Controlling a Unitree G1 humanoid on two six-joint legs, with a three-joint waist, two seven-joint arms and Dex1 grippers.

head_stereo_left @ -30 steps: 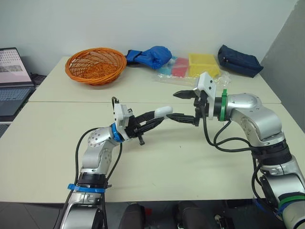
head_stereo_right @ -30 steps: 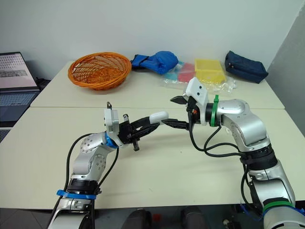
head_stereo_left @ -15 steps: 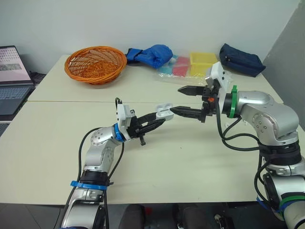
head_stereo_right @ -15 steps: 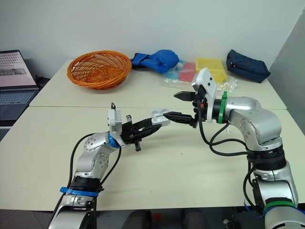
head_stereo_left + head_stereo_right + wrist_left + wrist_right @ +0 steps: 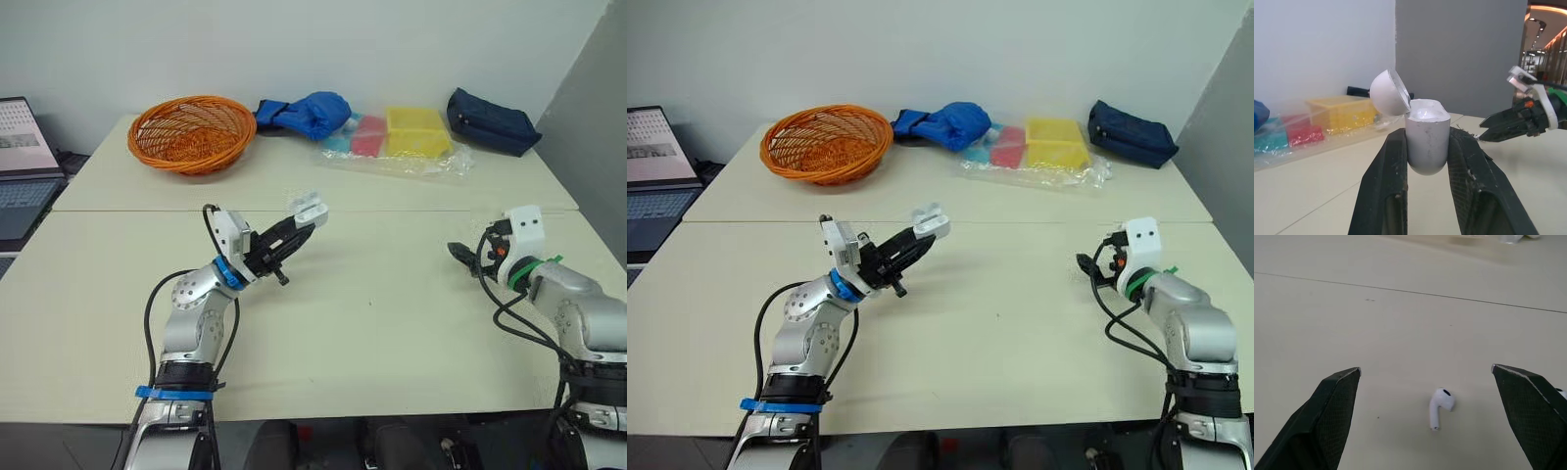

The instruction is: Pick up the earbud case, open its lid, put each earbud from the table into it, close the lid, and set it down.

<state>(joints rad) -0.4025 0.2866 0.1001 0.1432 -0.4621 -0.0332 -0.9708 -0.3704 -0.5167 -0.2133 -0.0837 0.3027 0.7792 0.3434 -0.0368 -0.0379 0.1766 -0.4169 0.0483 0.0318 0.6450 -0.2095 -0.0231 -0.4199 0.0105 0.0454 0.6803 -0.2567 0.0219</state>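
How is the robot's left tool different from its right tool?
The left tool is shut on the earbud case, whose lid is open; the right tool is open and holds nothing. The left tool is raised above the table; the right tool points at an earbud lying on it. Both have two black fingers.

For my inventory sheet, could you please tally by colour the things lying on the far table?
Orange: 1, the basket
Blue: 1, the cloth bundle
Navy: 1, the pouch
Clear: 1, the plastic bag
Yellow: 1, the box inside it
Red: 1, the block inside it
Teal: 1, the piece inside it
Total: 7
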